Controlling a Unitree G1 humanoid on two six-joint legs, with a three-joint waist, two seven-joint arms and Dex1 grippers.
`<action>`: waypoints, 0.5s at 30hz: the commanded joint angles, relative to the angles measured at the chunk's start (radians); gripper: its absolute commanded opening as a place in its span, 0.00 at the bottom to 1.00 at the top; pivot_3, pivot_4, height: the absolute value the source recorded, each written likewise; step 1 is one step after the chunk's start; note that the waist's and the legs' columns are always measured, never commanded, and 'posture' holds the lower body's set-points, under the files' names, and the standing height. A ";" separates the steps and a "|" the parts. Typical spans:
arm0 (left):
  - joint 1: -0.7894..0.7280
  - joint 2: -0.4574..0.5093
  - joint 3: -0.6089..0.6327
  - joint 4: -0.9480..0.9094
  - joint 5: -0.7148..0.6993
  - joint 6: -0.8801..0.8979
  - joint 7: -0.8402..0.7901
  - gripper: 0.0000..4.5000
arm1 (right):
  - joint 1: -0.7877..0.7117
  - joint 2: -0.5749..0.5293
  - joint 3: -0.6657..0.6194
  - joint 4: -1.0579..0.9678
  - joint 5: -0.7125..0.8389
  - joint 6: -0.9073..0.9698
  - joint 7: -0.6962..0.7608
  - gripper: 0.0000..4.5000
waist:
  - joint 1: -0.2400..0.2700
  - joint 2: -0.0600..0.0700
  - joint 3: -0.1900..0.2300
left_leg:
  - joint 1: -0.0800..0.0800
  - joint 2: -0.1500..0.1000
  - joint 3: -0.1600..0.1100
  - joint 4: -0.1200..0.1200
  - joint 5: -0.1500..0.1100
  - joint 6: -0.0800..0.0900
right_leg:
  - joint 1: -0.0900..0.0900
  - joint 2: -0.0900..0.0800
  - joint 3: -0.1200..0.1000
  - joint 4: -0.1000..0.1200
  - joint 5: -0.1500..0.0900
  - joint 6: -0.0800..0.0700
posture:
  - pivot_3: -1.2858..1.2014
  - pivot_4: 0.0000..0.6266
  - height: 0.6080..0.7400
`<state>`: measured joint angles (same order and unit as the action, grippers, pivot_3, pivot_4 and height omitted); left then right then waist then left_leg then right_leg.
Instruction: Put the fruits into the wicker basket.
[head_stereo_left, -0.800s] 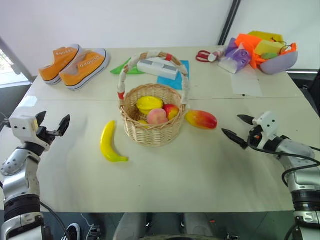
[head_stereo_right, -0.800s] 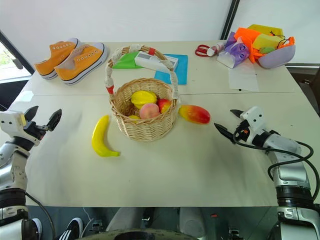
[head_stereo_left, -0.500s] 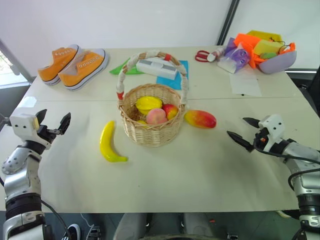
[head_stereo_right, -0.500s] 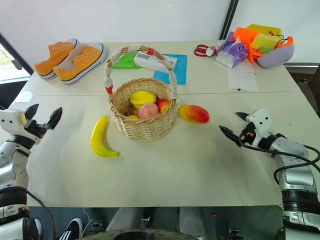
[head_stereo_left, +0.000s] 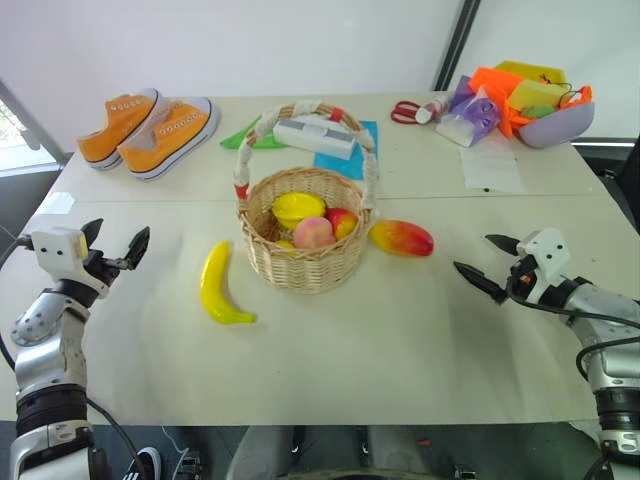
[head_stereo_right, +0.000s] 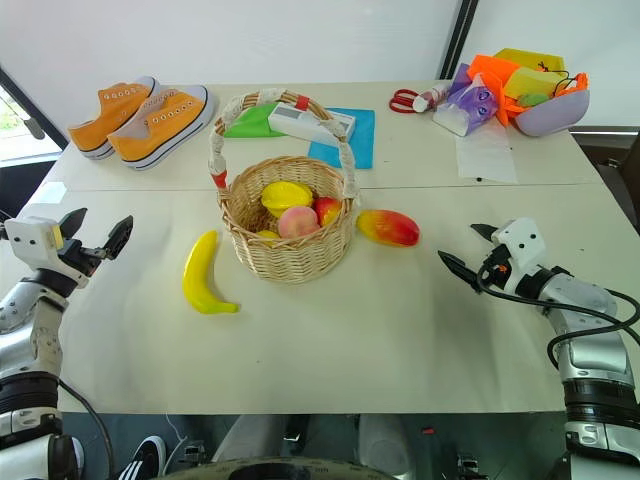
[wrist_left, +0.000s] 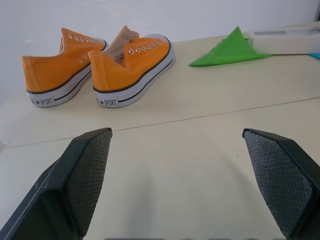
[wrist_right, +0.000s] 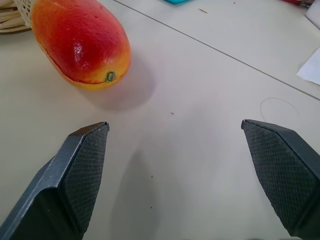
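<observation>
— Since both fruits lie outside the wicker basket (head_stereo_left: 305, 240), where are they?
— On the counter (head_stereo_left: 400, 340): banana (head_stereo_left: 219, 285) just left of the basket, mango (head_stereo_left: 401, 238) just beside its right wall.
— And the tools?
— Left tool (head_stereo_left: 113, 249) and right tool (head_stereo_left: 490, 264) both gape wide, empty, well apart from the fruit.
— How will the fruit handle?
— Glossy, probably light, stiff and slippery. I'd pinch the mango across its narrow middle, the banana mid-curve.

text: "SPORT" | on: white sole edge of both orange sneakers (wrist_left: 95, 70)
</observation>
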<state>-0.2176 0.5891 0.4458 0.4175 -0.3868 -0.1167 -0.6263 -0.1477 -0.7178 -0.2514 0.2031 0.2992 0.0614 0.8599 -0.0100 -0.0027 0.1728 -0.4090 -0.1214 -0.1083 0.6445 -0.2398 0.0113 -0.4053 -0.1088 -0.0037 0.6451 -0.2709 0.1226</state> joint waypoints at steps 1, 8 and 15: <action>0.006 0.005 0.004 -0.049 -0.010 0.003 -0.006 1.00 | -0.018 -0.014 -0.022 -0.021 0.012 -0.003 0.001 0.99 | 0.000 0.000 0.000 | 0.000 0.000 0.000 0.000 0.000 0.000 | 0.000 0.000 0.000 0.000 0.000 0.000 | 0.52 0.24 1.00; 0.062 0.013 0.002 -0.140 -0.095 0.073 -0.121 1.00 | -0.023 -0.025 -0.034 -0.061 0.062 0.030 0.047 0.99 | -0.001 0.000 0.000 | 0.000 0.000 0.000 0.000 0.000 0.000 | 0.000 0.000 0.000 0.000 0.000 0.000 | 0.52 0.24 1.00; 0.330 0.137 -0.039 -0.666 -0.385 0.436 -0.374 1.00 | -0.043 -0.048 0.014 -0.244 0.153 0.174 0.129 0.99 | -0.001 0.001 0.001 | -0.001 0.002 0.001 -0.001 -0.001 0.000 | 0.000 0.000 0.001 -0.001 -0.001 -0.001 | 0.52 0.24 1.00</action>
<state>0.1043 0.7006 0.3968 -0.1454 -0.7110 0.2762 -0.9683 -0.1701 -0.7543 -0.2427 0.0103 0.4250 0.2162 0.9805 -0.0111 -0.0020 0.1734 -0.4101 -0.1194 -0.1076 0.6441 -0.2404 0.0117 -0.4055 -0.1086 -0.0028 0.6438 -0.2725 0.1197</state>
